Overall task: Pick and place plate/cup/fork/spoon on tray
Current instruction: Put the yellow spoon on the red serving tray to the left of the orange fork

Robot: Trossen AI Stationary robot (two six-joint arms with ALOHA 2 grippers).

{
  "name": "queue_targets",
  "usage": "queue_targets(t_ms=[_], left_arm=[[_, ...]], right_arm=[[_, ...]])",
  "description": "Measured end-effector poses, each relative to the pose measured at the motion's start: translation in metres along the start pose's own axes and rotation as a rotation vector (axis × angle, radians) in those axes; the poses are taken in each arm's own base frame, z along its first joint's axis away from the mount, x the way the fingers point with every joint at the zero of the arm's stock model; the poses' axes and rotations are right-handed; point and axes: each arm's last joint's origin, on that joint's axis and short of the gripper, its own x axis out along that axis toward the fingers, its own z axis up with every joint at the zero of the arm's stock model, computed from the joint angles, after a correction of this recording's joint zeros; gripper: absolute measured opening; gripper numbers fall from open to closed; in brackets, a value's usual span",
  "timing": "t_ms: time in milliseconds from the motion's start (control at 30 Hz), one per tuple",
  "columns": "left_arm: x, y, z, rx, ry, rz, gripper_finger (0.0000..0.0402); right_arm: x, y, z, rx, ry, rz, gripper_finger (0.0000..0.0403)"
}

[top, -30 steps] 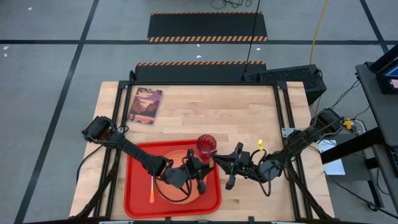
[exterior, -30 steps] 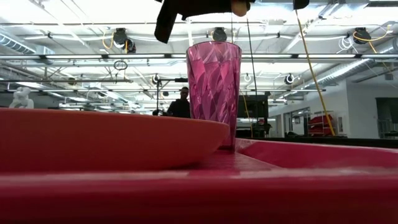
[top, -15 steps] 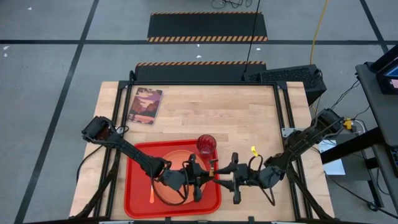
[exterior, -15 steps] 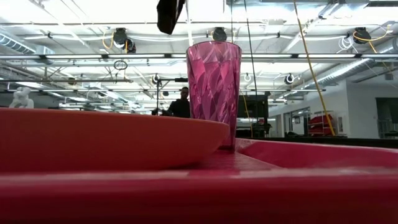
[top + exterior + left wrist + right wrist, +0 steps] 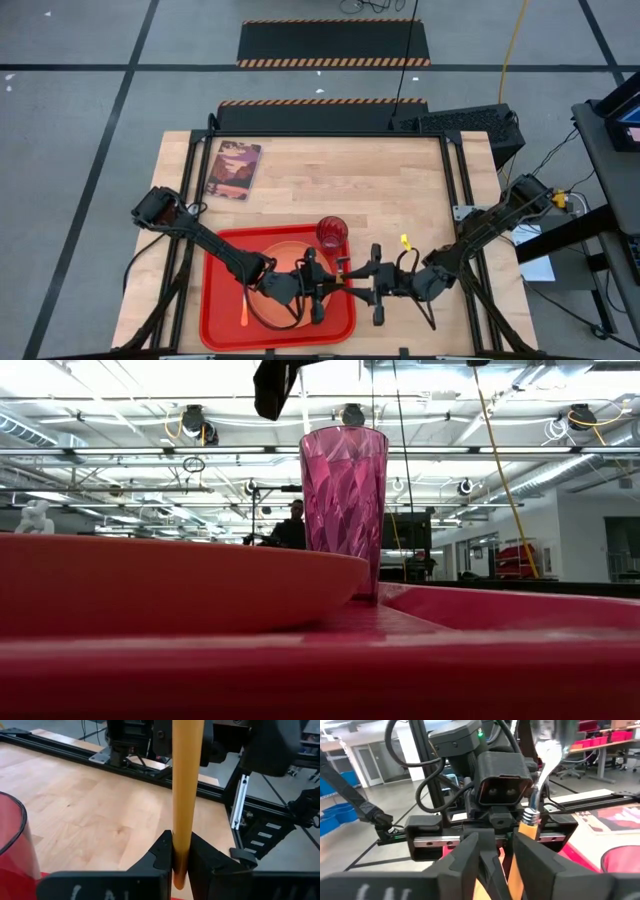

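The red tray (image 5: 207, 300) lies at the table's near side with the orange plate (image 5: 285, 250) on it. The dark-red cup (image 5: 332, 232) stands upright in the tray's far right corner. An orange-handled utensil (image 5: 245, 308), perhaps the fork, lies on the tray left of the plate. Over the tray's right rim my left gripper (image 5: 335, 283) is shut on the spoon (image 5: 540, 775), which stands upright, bowl up. My right gripper (image 5: 357, 284) faces it, open, its fingers (image 5: 535, 860) on either side of the handle. I cannot tell whether one of them touches it. My left gripper pinches the lower end of the spoon's orange-yellow handle (image 5: 179, 855) between its two fingers. The fingers come almost level from the table's left and lie across the handle. The spoon is lifted clear of the tray and stands upright above the fingers.
A small book with a pictured cover (image 5: 233, 169) lies at the table's far left. Bare wood spreads over the far half and to the right of the tray. A person shows far off in the room behind the cup (image 5: 343, 510).
My right gripper has swung toward the table's near edge and turned, and now points level at my left gripper. My left gripper has turned slightly and stays shut on the spoon. In the low view the dark gripper mass and the orange handle above the cup have left the picture's top.
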Motion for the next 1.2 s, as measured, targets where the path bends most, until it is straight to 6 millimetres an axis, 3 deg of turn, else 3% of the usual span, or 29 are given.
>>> queue_targets(t_ms=[167,567,767,967,1200], left_arm=[[0.0,0.0,-0.001,0.009,0.01,-0.002,0.0031],[0.0,-0.001,-0.003,0.03,0.037,-0.025,0.0031],[-0.001,-0.001,-0.002,0.038,0.039,-0.035,0.0031],[-0.001,-0.002,-0.002,0.033,0.03,-0.036,0.0031],[0.002,0.001,0.002,0.02,0.008,-0.028,0.0031]], right_arm=[[0.0,0.001,0.0,0.005,0.003,0.023,0.0104],[-0.004,-0.001,0.0,-0.028,0.049,0.018,0.0189],[0.0,-0.006,-0.002,-0.035,0.083,0.033,0.0195],[0.002,-0.008,-0.001,-0.037,0.078,0.028,0.0164],[0.006,-0.013,0.0,-0.008,0.086,0.057,0.0059]])
